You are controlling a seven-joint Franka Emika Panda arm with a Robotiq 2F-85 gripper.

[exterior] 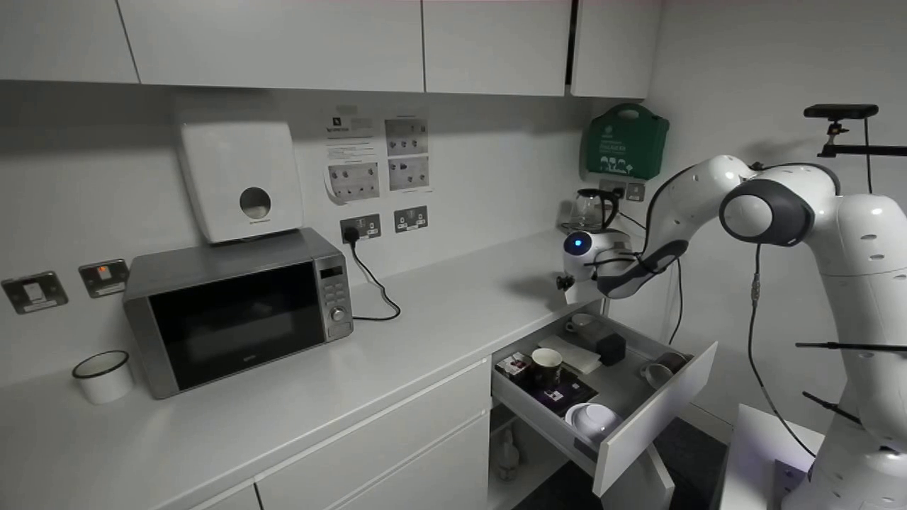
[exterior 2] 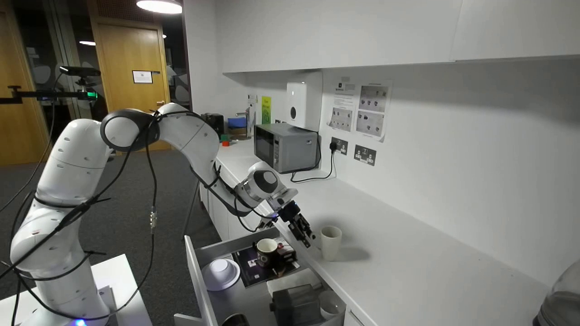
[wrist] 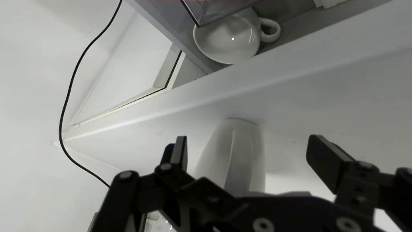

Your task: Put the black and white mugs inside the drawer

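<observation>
The white mug (exterior 2: 331,243) stands upright on the counter near its front edge. It also shows in the wrist view (wrist: 238,154), with a raised strip down its side. My gripper (exterior 2: 308,237) is open and tilted down close beside the mug's upper part. In the wrist view the fingers of the gripper (wrist: 249,149) are spread, with the mug between them, nearer the left finger, and nothing is gripped. The black mug with a pale inside (exterior: 546,368) stands upright in the drawer (exterior: 659,421), which is pulled open; the mug also shows in an exterior view (exterior 2: 266,253).
The drawer also holds a white bowl (exterior: 595,419), a dark box (exterior 2: 297,302), a wide white cup (wrist: 230,40) and a dark cup on its side (exterior: 661,372). The counter edge (exterior 2: 317,267) lies beside my gripper. A microwave (exterior: 234,304) and dark-rimmed cup (exterior: 104,379) stand farther along.
</observation>
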